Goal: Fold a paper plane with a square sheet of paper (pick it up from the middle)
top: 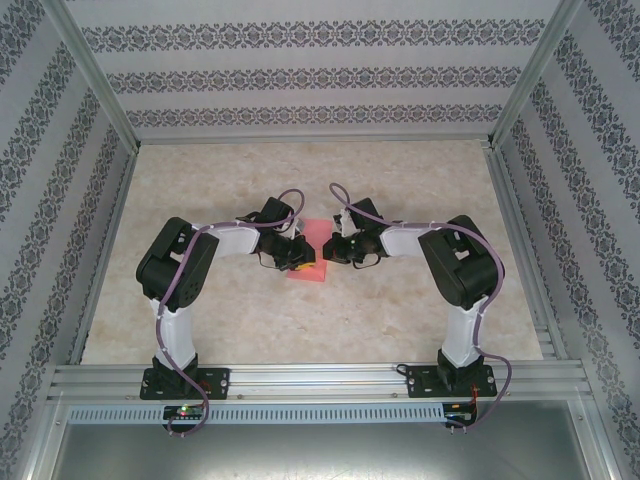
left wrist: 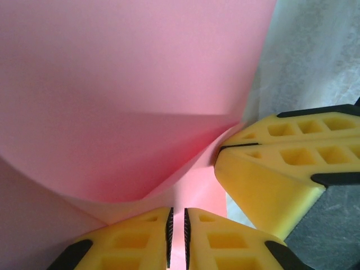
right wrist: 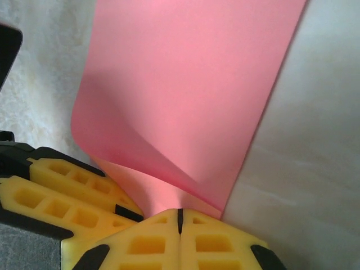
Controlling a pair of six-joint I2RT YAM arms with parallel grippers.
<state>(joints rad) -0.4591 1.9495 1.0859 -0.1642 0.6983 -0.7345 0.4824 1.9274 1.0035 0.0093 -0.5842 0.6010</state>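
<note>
Left wrist view has my left hand (left wrist: 177, 228) slightly open at the near part of the square sheet of paper (left wrist: 129, 84), which curls up off the counter (left wrist: 315, 50) in a soft roll. My right hand (right wrist: 180, 216) is clamped on the paper, just beside the left, over the middle of the counter. I judge the sheet light, floppy and easy to crumple or tear, so I'd grip lightly near edges or corners and move both hands together. The sheet's far edge lies free, and I have open counter on every side.
</note>
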